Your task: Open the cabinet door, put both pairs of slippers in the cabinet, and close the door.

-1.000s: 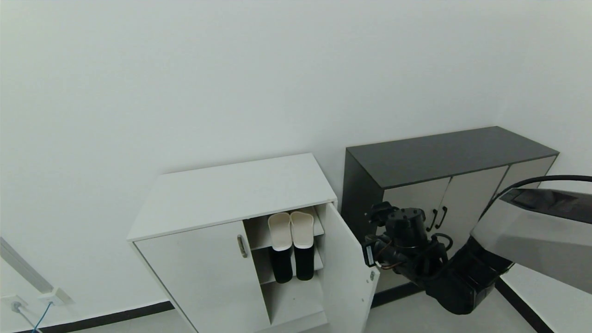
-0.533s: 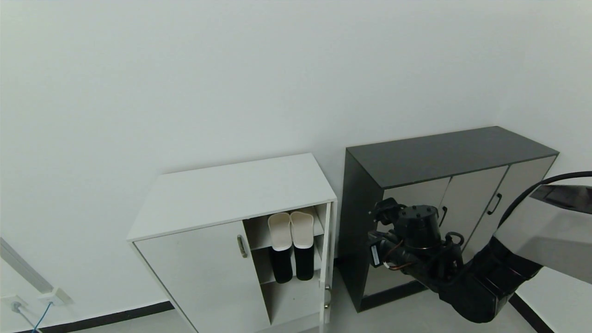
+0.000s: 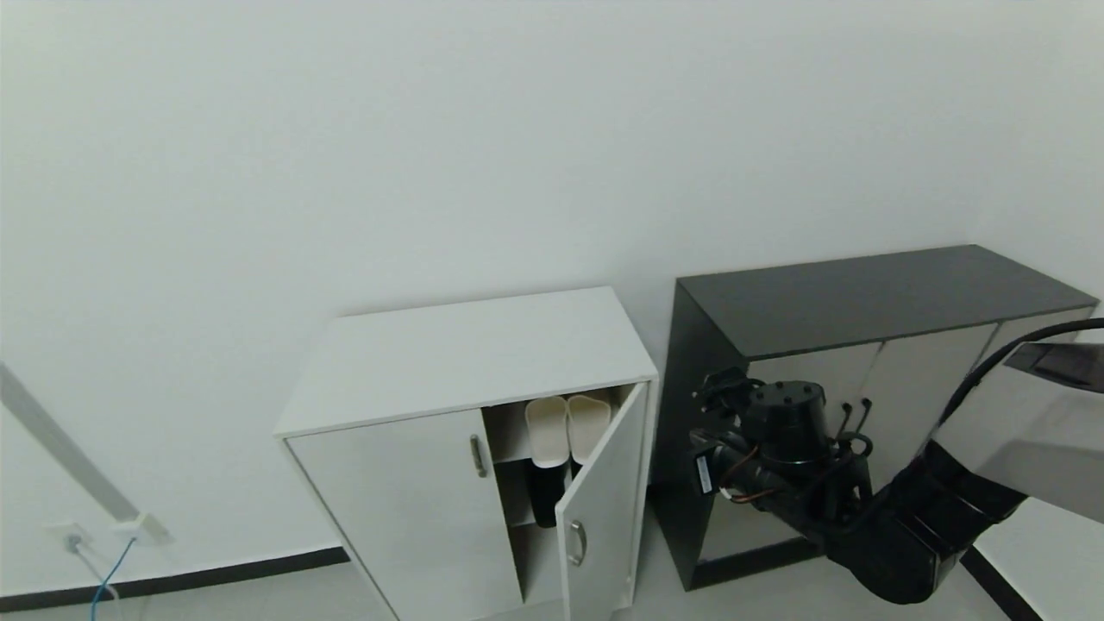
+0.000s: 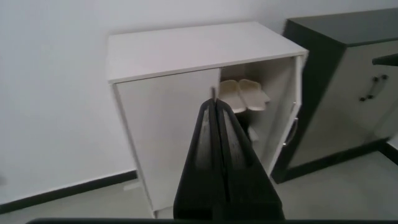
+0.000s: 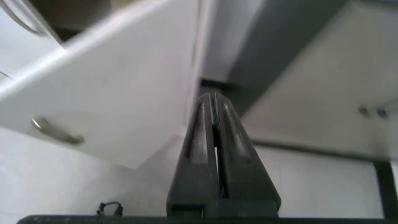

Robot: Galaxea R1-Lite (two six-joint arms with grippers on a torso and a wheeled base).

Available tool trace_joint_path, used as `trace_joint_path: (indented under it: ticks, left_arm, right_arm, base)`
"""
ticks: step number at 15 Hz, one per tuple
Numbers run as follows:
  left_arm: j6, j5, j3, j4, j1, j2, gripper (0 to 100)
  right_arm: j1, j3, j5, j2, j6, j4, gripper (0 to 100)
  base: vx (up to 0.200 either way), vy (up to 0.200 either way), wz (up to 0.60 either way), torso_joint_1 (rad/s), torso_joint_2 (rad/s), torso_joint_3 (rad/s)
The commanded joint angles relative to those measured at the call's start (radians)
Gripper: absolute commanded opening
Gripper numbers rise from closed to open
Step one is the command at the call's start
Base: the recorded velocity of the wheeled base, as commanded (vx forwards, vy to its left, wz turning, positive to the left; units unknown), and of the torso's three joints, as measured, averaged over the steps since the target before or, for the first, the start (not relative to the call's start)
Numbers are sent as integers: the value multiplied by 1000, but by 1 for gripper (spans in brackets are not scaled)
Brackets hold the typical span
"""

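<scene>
The white cabinet (image 3: 466, 358) stands against the wall with its left door (image 3: 414, 509) closed. Its right door (image 3: 599, 492) hangs partly open, handle (image 3: 576, 543) facing out. Inside, a white pair of slippers (image 3: 567, 427) rests on the upper shelf, and a black pair (image 3: 543, 496) stands below it. My right arm (image 3: 776, 448) hovers to the right of the door, not touching it. My right gripper (image 5: 214, 102) is shut and empty, pointing past the door's (image 5: 124, 93) hinge side. My left gripper (image 4: 214, 106) is shut and empty, well in front of the cabinet (image 4: 193, 53).
A dark cabinet (image 3: 862, 293) with closed light doors stands right beside the white one, leaving a narrow gap. A wall socket with a blue cable (image 3: 103, 586) is low on the left. Bare floor lies in front of both cabinets.
The right door has swung from wide open to partly open. My right arm drew back to the right of it. The head camera shifted, moving the whole picture rightward.
</scene>
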Motion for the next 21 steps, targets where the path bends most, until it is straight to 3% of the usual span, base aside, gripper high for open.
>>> trace_joint_path:
  ticks: [1,4,10,12,15,17,21]
  left_arm:
    - [0,1,0,0,-1,1,0]
    - [0,1,0,0,-1,1,0]
    - [0,1,0,0,-1,1,0]
    - [0,1,0,0,-1,1,0]
    - [-2,1,0,0,-1,1,0]
    - [-2,1,0,0,-1,1,0]
    - [-8,12,0,0,-1,1,0]
  right_arm:
    - [3,6,2,-3,0,1,0]
    - [3,19,9,-1,0,2,0]
    - [-9,82,135,-10,-8,-7,0]
    - [-31,173,281,-53,-68,-27,0]
    - [-44,248,358,-50,-181,-28,0]
    - [-48,268,378,-41,-218,-27,0]
    - [-51,286,405,-1,-270,-34,0]
  base:
    - [0,0,600,27,12,-2]
    - [0,0,0,0,0,0]
    - [0,0,0,0,0,0]
    - [0,0,0,0,0,0]
    - [67,0,0,2,2,2]
    - [200,0,0,0,2,0]
    - [0,0,0,0,0,0]
